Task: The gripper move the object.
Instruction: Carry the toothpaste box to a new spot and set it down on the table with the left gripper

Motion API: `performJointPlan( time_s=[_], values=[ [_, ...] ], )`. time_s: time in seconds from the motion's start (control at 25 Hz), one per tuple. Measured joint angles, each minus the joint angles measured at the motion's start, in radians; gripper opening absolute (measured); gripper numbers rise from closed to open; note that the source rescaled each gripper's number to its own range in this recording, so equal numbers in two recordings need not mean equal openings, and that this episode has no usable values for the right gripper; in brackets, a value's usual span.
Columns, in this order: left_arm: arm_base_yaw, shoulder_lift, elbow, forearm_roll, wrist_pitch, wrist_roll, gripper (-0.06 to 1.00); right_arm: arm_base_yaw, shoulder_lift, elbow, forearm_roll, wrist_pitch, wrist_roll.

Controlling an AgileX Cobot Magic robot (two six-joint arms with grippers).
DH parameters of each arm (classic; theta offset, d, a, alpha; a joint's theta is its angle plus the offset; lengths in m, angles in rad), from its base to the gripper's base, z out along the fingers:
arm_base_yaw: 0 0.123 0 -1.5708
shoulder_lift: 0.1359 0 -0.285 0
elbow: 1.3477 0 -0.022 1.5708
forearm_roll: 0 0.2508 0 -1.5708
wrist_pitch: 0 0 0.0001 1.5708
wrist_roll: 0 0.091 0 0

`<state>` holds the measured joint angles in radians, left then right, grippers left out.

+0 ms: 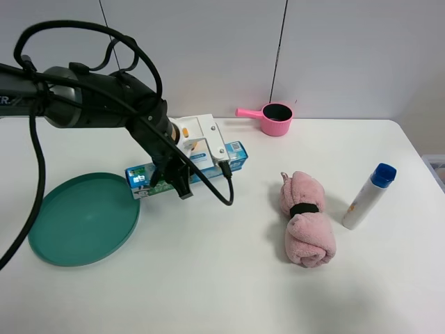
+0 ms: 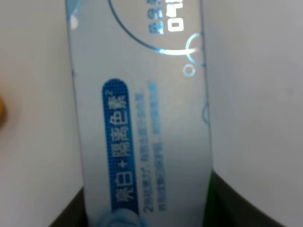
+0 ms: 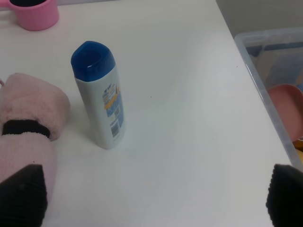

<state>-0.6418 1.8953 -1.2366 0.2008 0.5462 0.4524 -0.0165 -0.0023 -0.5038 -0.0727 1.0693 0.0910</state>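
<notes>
1. White tabletop (image 1: 208,292), set against a pale grey wall, carries the whole scene.
2. At the left, the left gripper (image 1: 172,182), black jaws with a white block on a black cabled arm, is clamped across a long, slim blue, white and green cardboard toothpaste box (image 1: 235,157), one jaw pressed to each long side.
3. The toothpaste box sits just right of a round teal plate (image 1: 80,219), with one end at the plate's rim.
4. The right gripper (image 3: 151,201) has its jaws spread wide and holds nothing. It faces an upright white plastic bottle with a blue cap (image 3: 102,104).
5. A rolled pink towel with a black band (image 1: 306,219) lies beside the bottle, and a pink handled cup (image 1: 276,118) stands near the wall.
</notes>
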Motion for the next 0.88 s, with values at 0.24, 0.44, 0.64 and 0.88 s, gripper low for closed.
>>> performJointPlan(
  time_s=[0.24, 0.44, 0.64, 0.88],
  values=[
    [0.093, -0.037, 0.0, 0.101, 0.022, 0.1, 0.02, 0.0, 0.0, 0.0, 0.0, 0.0, 0.0],
    [0.197, -0.038, 0.0, 0.107, -0.051, 0.288, 0.02, 0.0, 0.0, 0.0, 0.0, 0.0, 0.0],
    [0.309, -0.038, 0.0, 0.108, -0.064, 0.43, 0.02, 0.0, 0.0, 0.0, 0.0, 0.0, 0.0],
    [0.438, -0.038, 0.0, 0.089, -0.206, 0.531, 0.02, 0.0, 0.0, 0.0, 0.0, 0.0, 0.0]
  ],
)
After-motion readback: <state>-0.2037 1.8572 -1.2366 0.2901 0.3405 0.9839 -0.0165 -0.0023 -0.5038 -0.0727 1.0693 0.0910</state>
